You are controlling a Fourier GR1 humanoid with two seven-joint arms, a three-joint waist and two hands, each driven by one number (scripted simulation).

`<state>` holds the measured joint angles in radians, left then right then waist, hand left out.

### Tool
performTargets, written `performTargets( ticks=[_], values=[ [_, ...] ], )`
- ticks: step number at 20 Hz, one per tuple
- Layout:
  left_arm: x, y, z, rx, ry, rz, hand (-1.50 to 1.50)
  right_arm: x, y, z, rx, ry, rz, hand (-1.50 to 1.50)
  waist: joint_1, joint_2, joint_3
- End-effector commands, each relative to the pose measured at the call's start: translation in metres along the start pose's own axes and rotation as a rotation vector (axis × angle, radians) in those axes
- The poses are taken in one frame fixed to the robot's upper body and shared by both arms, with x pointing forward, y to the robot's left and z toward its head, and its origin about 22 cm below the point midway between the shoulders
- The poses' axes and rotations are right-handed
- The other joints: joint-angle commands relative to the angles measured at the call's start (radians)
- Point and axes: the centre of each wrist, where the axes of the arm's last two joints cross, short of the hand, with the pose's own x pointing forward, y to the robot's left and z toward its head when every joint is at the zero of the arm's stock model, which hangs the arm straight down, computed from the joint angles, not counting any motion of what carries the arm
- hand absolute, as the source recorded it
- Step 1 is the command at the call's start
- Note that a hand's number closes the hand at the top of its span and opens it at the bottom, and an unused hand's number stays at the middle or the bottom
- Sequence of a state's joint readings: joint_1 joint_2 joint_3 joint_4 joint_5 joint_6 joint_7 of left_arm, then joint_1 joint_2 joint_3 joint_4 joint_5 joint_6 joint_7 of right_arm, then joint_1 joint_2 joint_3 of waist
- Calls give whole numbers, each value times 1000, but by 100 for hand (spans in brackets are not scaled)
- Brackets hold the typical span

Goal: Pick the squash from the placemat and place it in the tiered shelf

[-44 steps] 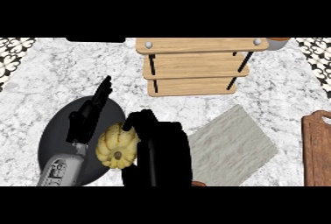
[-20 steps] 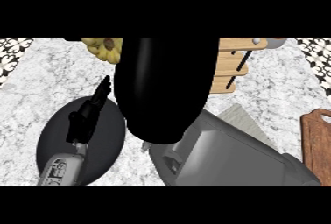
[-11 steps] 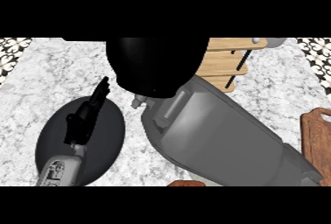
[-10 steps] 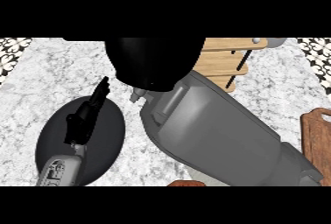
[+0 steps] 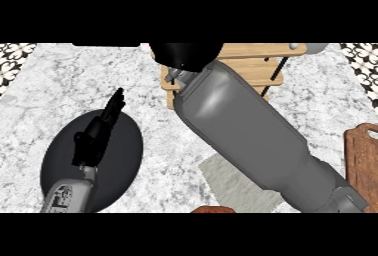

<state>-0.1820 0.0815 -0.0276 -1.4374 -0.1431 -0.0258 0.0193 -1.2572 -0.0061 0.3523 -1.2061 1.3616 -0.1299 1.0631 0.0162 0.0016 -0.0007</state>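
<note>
Up top, right hand [image 5: 184, 54] covers the tiered shelf [image 5: 255, 65]

The right hand [image 5: 184, 54] reaches over the far wooden tiered shelf [image 5: 255, 57]; the left hand [image 5: 100, 131] rests open above a dark oval placemat [image 5: 122, 165].

— Where does the right hand [image 5: 184, 54] sit?

— At the far edge of the desk [image 5: 52, 85], over the shelf [image 5: 255, 65], with its forearm running back across the middle toward the near right corner.

— And left of that hand?

— The left hand [image 5: 100, 132], nearer us, lying over a placemat [image 5: 122, 165] on the desk's near left.

— What's under the right forearm?

— A mat [image 5: 236, 182] on the desk, partly covered, near and below the right hand. A board [image 5: 363, 160] lies farther right, at the desk's edge.
</note>
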Motion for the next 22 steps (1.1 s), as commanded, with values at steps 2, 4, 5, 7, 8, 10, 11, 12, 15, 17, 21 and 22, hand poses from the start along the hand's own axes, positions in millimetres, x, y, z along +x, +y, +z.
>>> performTargets(
  ticks=[2,4,5,7,8,10,11,12,15,17,21,22],
  values=[
    [6,-3,-6,4,12,-2,0,-12,21,-8,-36,124,-31,150,-2,1,0],
    [1,6,-7,6,-1,6,0,-28,9,-12,-77,174,-303,150,3,11,2],
    [-1,2,1,-12,-8,6,0,-29,5,-18,-99,152,-325,150,4,5,2],
    [-9,3,13,4,-6,-1,0,-44,22,-29,-100,181,-330,150,15,7,1],
    [-2,9,-2,20,0,-6,0,-39,26,-23,-96,177,-335,150,4,5,1],
    [0,-16,11,-11,22,16,0,-49,43,-13,-91,174,-354,150,10,2,1],
    [0,5,-7,14,-8,11,0,-51,43,-27,-106,153,-353,150,-1,5,0],
    [-5,-10,3,18,7,3,0,-62,49,-20,-94,171,-352,150,-5,2,1],
    [-4,-2,4,1,7,6,0,-58,33,-31,-88,166,-372,150,-10,-2,1],
    [-11,9,12,8,6,13,0,-68,56,-26,-86,173,-364,150,-1,1,0],
    [-2,-15,6,-4,-1,-4,0,-90,58,-49,-135,333,-92,-150,-17,-4,0],
    [-9,-1,4,23,17,3,0,-99,65,-41,-117,343,-74,-150,-19,-3,0]
  ],
)
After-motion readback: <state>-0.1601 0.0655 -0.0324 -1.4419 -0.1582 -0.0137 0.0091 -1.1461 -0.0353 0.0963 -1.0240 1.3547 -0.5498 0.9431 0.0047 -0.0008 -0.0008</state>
